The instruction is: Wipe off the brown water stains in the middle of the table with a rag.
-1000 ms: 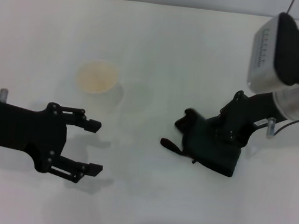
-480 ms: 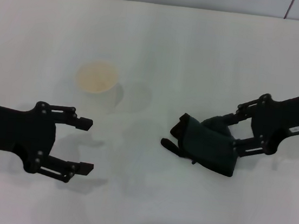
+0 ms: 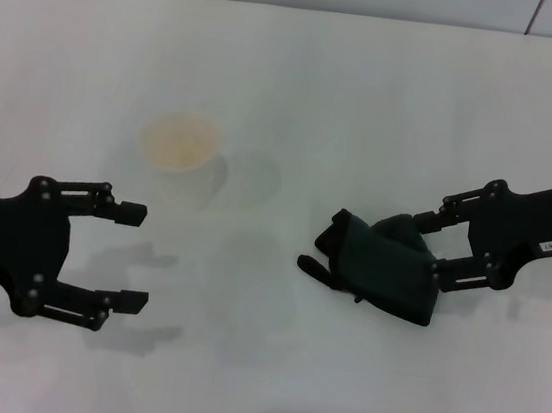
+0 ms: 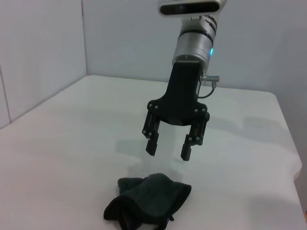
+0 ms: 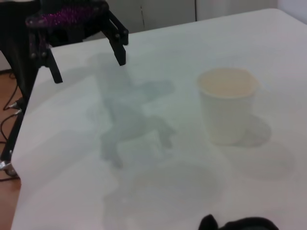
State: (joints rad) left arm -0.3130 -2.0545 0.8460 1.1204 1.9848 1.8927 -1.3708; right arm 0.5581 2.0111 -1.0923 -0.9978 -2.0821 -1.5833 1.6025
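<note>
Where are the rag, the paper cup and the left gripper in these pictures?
rag [image 3: 390, 266]: head view, middle of the bunched cloth.
paper cup [image 3: 177, 144]: head view, inside the open mouth.
left gripper [image 3: 133, 257]: head view, gap between its open fingertips.

The rag [image 3: 388, 266], a dark green-black bunched lump with folds, lies on the white table [image 3: 371, 87] toward its right edge; no brown stain is discernible.

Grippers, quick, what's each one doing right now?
Left gripper: open, holding nothing.
Right gripper: open, above the rag, not gripping it.
</note>
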